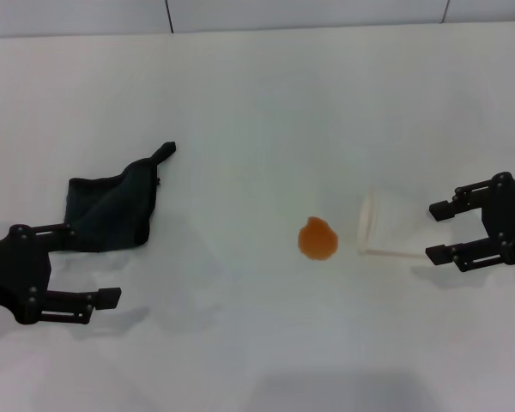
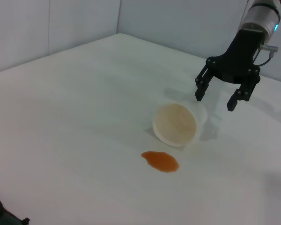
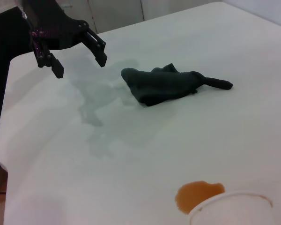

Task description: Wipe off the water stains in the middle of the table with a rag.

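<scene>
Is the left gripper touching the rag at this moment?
Apart. The right wrist view shows the open left gripper clear of the rag, with bare table between them.

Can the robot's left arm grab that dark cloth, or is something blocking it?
Probably yes. The left pincer is open and empty, right beside the rag, which lies flat on the table with nothing on it or between them. The tipped cup and the stain are off toward the right pincer.
</scene>
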`<control>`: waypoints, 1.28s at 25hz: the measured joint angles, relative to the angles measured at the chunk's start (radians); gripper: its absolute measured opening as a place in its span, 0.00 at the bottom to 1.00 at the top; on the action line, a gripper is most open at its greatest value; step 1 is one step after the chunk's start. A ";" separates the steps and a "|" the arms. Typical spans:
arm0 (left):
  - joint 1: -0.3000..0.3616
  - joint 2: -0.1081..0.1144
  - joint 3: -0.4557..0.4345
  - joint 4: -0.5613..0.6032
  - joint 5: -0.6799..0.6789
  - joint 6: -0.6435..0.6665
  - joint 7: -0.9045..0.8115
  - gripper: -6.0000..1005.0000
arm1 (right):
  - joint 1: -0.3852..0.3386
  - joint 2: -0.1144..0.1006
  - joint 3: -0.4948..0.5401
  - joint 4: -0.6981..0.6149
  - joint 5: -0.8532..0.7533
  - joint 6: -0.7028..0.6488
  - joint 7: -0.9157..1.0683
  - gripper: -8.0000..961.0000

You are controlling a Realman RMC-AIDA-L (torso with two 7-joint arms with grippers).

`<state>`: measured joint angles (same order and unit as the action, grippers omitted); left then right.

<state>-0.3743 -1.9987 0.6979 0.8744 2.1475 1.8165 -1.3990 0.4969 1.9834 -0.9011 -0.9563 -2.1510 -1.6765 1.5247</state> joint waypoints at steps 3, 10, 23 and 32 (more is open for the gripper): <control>0.000 0.000 0.000 0.000 0.000 0.000 0.000 0.88 | 0.000 0.001 -0.001 -0.002 0.000 0.002 0.000 0.70; 0.000 0.000 0.000 -0.001 0.000 -0.002 0.001 0.88 | 0.006 0.003 -0.006 -0.046 -0.002 -0.012 0.027 0.70; -0.013 0.001 0.000 -0.001 0.000 -0.004 0.000 0.88 | 0.106 -0.006 -0.115 -0.179 -0.099 -0.054 0.210 0.71; -0.029 0.000 0.000 0.000 0.000 0.001 -0.004 0.88 | 0.235 0.018 -0.187 -0.164 -0.317 -0.062 0.331 0.90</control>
<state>-0.4034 -1.9984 0.6979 0.8743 2.1476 1.8170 -1.4032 0.7318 2.0015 -1.0880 -1.1202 -2.4677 -1.7383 1.8557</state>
